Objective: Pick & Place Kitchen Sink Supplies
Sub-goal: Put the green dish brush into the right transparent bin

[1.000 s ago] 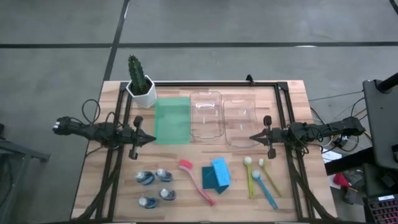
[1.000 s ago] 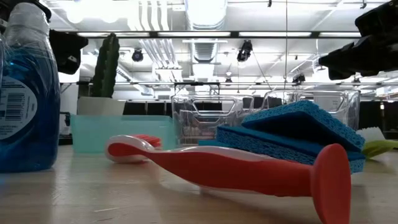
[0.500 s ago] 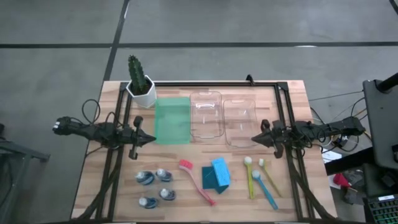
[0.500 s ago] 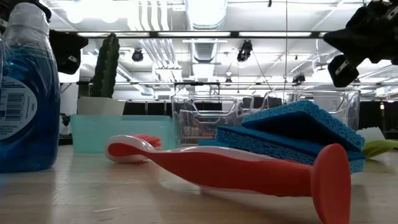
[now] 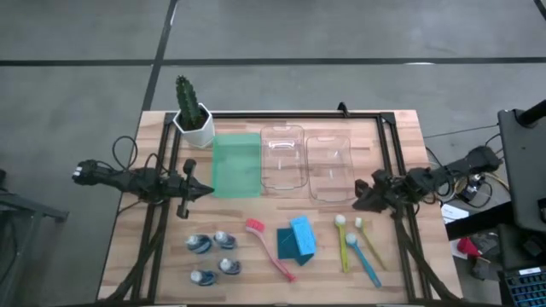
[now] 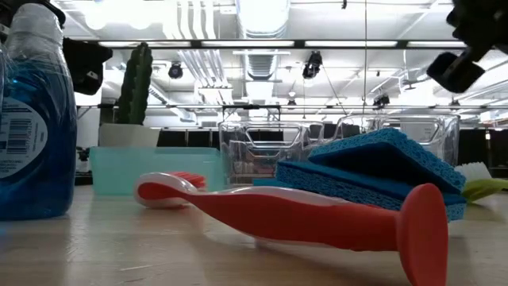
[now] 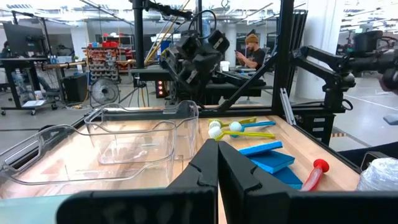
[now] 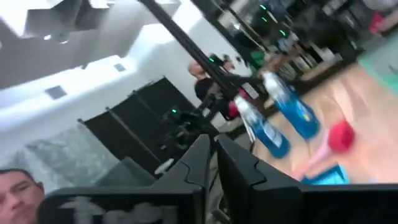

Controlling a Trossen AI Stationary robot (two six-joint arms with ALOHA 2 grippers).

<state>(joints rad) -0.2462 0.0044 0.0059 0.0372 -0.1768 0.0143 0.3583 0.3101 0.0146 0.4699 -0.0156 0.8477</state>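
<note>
Along the near edge of the wooden table point(image 5: 401, 128) lie four blue-white rounded little bottles point(image 5: 212, 256), a pink long-handled brush point(image 5: 271, 250), blue block sponges point(image 5: 297, 238) and the yellow-green and blue white-headed brushes point(image 5: 354, 241) — the sponges stacked, the rest apart, with bare wood between. The right claw point(image 5: 357, 197) hangs just beside the brush heads, fingers a narrow slit apart, empty. The left claw point(image 5: 207, 191) waits closed at the green tray's point(image 5: 235, 165) edge.

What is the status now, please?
Left hand shut, waiting by green tray. Right hand empty, near clear tray, above brushes. Supplies not yet touched. Nothing in the way.
</note>
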